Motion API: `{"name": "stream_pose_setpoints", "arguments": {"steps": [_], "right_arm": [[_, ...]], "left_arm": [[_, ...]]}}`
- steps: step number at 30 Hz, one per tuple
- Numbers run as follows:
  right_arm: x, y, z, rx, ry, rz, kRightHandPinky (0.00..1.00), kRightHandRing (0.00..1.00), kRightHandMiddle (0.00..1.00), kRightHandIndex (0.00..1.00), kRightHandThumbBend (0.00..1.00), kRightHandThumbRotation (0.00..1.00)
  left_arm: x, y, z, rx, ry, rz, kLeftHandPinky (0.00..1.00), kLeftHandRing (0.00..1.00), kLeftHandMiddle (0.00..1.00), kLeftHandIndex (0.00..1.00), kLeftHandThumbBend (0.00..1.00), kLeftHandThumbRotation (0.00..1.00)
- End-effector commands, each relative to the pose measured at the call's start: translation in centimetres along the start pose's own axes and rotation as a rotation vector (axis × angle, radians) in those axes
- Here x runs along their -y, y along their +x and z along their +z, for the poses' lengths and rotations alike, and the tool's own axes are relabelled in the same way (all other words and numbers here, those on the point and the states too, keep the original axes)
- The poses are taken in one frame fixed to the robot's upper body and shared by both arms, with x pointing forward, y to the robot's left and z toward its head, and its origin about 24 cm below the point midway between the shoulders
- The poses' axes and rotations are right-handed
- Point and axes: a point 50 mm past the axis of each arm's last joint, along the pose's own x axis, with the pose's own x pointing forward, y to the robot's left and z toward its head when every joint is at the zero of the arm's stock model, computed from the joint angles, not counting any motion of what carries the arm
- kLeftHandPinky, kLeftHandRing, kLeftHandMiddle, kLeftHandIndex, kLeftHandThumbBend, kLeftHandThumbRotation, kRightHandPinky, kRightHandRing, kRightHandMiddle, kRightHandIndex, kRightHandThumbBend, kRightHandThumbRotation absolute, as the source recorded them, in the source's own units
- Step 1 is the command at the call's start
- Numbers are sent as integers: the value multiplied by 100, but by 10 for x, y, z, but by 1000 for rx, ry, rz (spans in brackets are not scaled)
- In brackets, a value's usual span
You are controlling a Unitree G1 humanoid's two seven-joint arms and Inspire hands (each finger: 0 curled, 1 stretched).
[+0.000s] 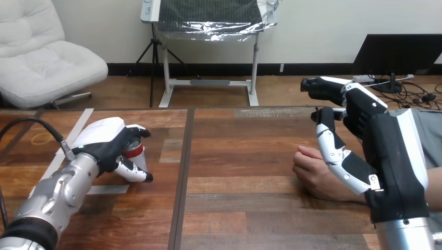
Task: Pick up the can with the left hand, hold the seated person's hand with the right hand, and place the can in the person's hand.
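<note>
White-sided with a red band near its silver top, the can (135, 150) stands upright on the left half of the wooden table (234, 208), beside a strip of white tape (108, 189) stuck to the boards. The left hand (101, 141) is open around it. Its fingers (138, 131) curl over the far side near the top, and the thumb (133, 172) bends across the near side by the base, so the can stands between them, not yet gripped. The can's bottom looks level with the tabletop, though the thumb hides where the two meet. The silver left forearm (52, 195) runs back to the view's lower left corner.

A dark seam (182, 172) splits the table into two panels. Well across it on the right panel, the person's hand (311, 167) rests on the wood, loosely closed with its knuckles toward the can. The right hand (388, 151) is raised just beside and above it. Its fingers (320, 86) reach forward, relaxed and closed on nothing. The right thumb (341, 156) slants down in front of the person's wrist. I cannot tell whether the thumb touches the wrist, and it is not curled around it.

A second, longer strip of white tape (78, 125) runs diagonally behind the left hand. A thin yellow rubber band (39, 138) lies near the table's far left.
</note>
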Motion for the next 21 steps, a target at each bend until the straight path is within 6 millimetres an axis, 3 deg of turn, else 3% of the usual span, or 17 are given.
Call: {"name": "stream_pose_setpoints", "arguments": {"steps": [1, 11, 21], "right_arm": [[4, 8, 12, 78, -11, -2, 62, 76, 76, 68, 0, 0], [4, 9, 11, 77, -8, 0, 61, 75, 75, 68, 1, 0], [4, 10, 12, 81, -11, 4, 61, 75, 74, 67, 0, 0]], "left_arm": [[-24, 9, 11, 12, -18, 85, 68, 78, 82, 80, 72, 15], [-25, 9, 9, -7, -36, 103, 58, 68, 76, 75, 72, 8], [-26, 9, 7, -28, -63, 116, 58, 65, 71, 71, 69, 1]]}}
